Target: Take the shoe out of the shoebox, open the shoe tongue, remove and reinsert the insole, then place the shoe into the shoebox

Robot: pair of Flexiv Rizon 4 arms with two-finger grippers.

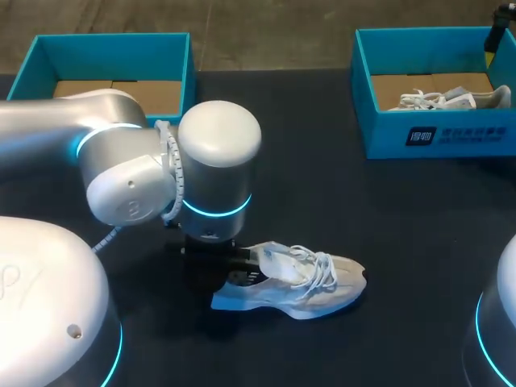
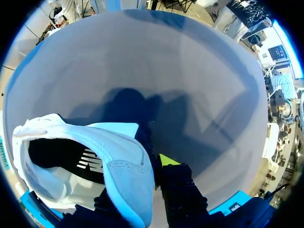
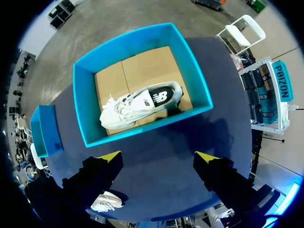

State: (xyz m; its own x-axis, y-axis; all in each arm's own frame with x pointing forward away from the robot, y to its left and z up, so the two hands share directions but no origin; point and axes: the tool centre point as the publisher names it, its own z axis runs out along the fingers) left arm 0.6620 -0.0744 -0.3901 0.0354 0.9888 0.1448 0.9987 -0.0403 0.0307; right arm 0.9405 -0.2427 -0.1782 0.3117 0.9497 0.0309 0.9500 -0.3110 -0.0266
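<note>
I count two shoes and two boxes here. One shoe (image 1: pixel 294 282) lies on the dark, flat worktop (image 1: pixel 347 210), near its middle and out of both boxes. It is white and soft-looking, with a thick, bumpy sole and loopy white laces (image 1: pixel 318 270). Seen up close from the left wrist, its heel has a pale blue fuzzy patch, and the inside is black with white stripes. The big, smooth, round left arm (image 1: pixel 129 173), white with a glowing blue ring, hangs right over that heel. The left gripper (image 2: pixel 137 183) has its fingers clamped on the heel: the blue patch fills the gap between them, one yellow tip presses on its side, and the other finger is mostly hidden inside the shoe. The second shoe (image 1: pixel 451 99), also white with white laces, sits upright in the right box (image 1: pixel 435 133), at the far right of the worktop. Both boxes are square-cornered, with bright blue-green walls and brown cardboard floors. The left box (image 1: pixel 113 48) sits at the far left, well apart from the other one. The right gripper (image 3: pixel 159 159) hangs high above the right box, looking down into it, with its two dark, yellow-tipped fingers (image 3: pixel 102 173) wide apart and holding nothing.
</note>
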